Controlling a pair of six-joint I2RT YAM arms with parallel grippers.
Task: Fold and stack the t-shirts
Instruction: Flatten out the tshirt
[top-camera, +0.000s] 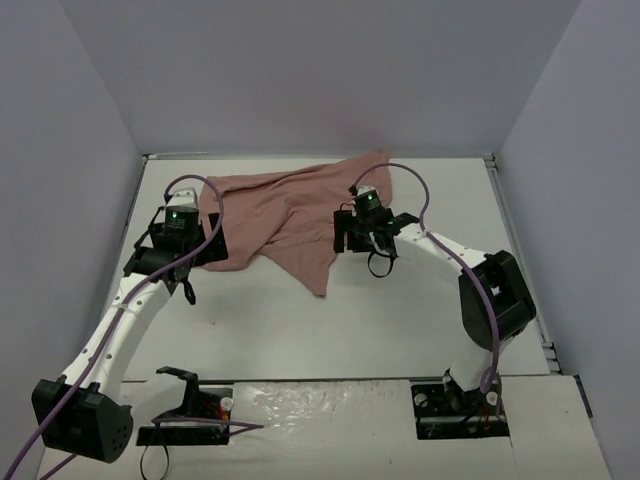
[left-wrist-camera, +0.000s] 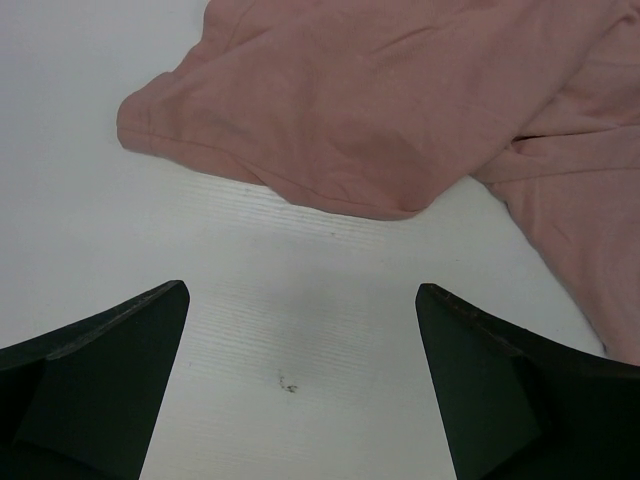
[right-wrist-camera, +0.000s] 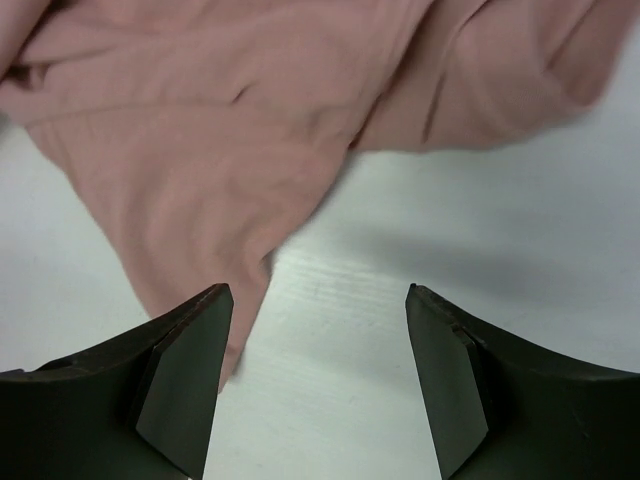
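T-shirt (top-camera: 290, 215) first: it lies crumpled on the far half of the white table (top-camera: 300, 330). It is a dusty-pink spread running from beside my left arm to the back edge near my right arm. A pointed flap reaches toward the near side in the middle.

On the left, my left gripper (top-camera: 192, 252) sits high above the shirt's left edge. Through its wrist camera I see the left gripper (left-wrist-camera: 300, 290) with jaws wide apart and nothing between them, only bare table with a small dark speck (left-wrist-camera: 288, 383). The t-shirt (left-wrist-camera: 380, 110) lies just beyond the fingertips, its rounded folded edge facing me and not touching them.

On the right, my right gripper (top-camera: 356, 238) hangs over the shirt's right side. Its wrist camera shows the right gripper (right-wrist-camera: 320, 290) with jaws apart and holding nothing. The t-shirt (right-wrist-camera: 220, 130) fills the top of that view. A narrow tip of cloth runs down beside the finger on the view's left. I cannot tell whether it touches.
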